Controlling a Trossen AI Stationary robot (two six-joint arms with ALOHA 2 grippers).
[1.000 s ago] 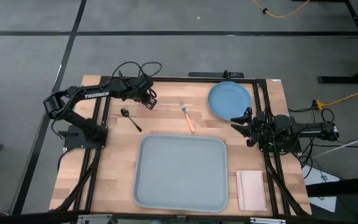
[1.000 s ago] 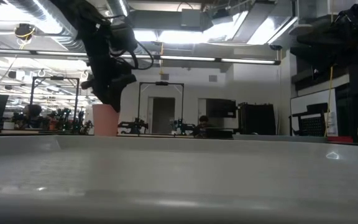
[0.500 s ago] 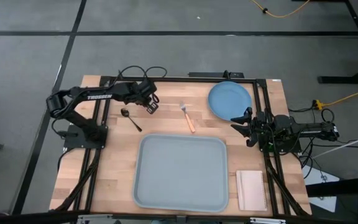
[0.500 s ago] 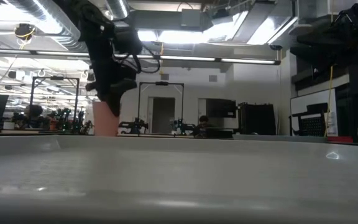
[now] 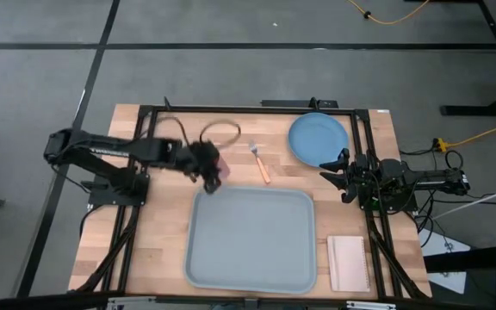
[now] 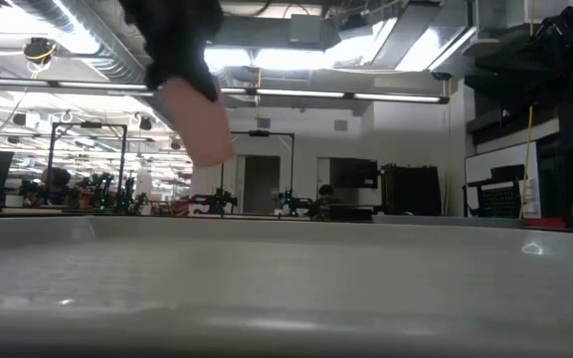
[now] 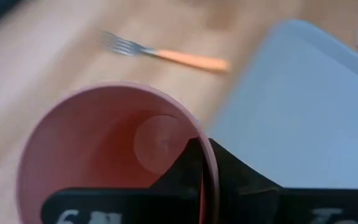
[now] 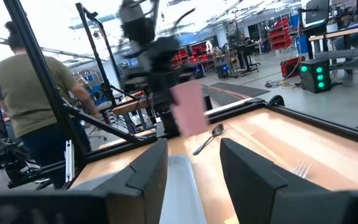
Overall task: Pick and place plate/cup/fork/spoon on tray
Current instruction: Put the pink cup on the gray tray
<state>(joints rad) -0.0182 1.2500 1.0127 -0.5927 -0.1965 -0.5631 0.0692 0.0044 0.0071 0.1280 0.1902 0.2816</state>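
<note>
My left gripper [image 5: 214, 169] is shut on the pink cup [image 5: 223, 170] and holds it in the air by the far left corner of the pale blue-grey tray [image 5: 250, 237]. In the low view the cup [image 6: 198, 121] hangs tilted. The orange-handled fork [image 5: 260, 162] lies flat on the wood beyond the tray. The blue plate [image 5: 318, 138] lies at the far right. My left arm covers the spoon from above; the spoon [image 8: 209, 138] shows in the right wrist view, flat on the table. My right gripper [image 5: 337, 175] waits open near the plate. My left gripper pinches the cup's rim wall [image 7: 212, 163], one finger [image 7: 188, 167] inside the cup and the other finger [image 7: 234, 175] outside. The fingers come from above, slanting down. The cup is lifted clear of the table and hangs tilted below the fingers [image 6: 172, 60].
A small white pad [image 5: 347, 263] lies to the right of the tray near the front edge. A black frame [image 5: 231, 109] runs round the table's far side and both arm bases. A person [image 8: 23, 93] stands beyond the table's left side.
My left gripper has moved from the far left of the table toward the near edge and a little right, to the tray's far left corner. The cup, which stood upright on the table, is now lifted clear and tilted in its hold. My right arm has kept still.
</note>
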